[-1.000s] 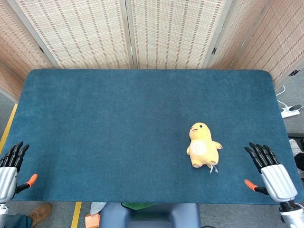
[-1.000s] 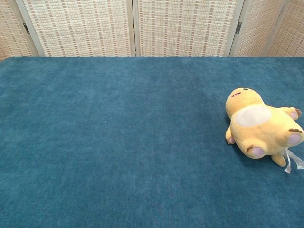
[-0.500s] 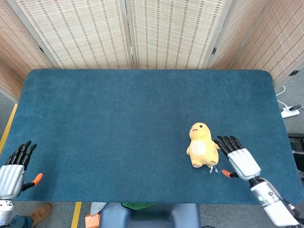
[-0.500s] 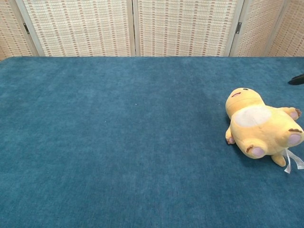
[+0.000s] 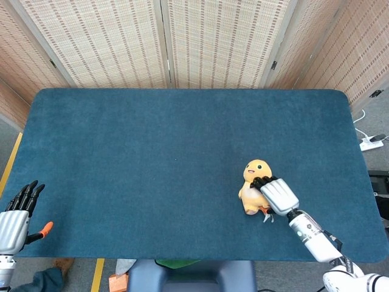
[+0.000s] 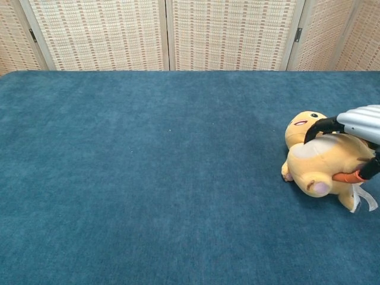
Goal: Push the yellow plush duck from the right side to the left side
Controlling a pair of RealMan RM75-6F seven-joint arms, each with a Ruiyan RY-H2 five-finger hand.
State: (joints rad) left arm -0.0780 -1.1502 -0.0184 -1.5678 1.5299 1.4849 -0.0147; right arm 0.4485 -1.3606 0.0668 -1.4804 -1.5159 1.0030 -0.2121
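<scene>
Since the job is a sideways shove, the blue felt table (image 5: 152, 158) matters most: a wide bare run of cloth lies left of the toy, nothing in its path. Woven screens (image 5: 164, 42) close off the far edge, well clear of any push line. A power strip (image 5: 371, 143) sits on the floor off the table's right end, irrelevant. The yellow plush duck (image 5: 254, 185) lies on its back in the right half, toward the near edge, head pointing away. The right hand (image 5: 276, 194) rests on the duck's right flank, dark fingers draped over its belly, orange thumb low against its side in the chest view. That reads as a grip, not just contact for pushing. Soft body may roll instead of slide. The left hand (image 5: 17, 216) hangs at the near left corner, fingers spread, holding nothing.
</scene>
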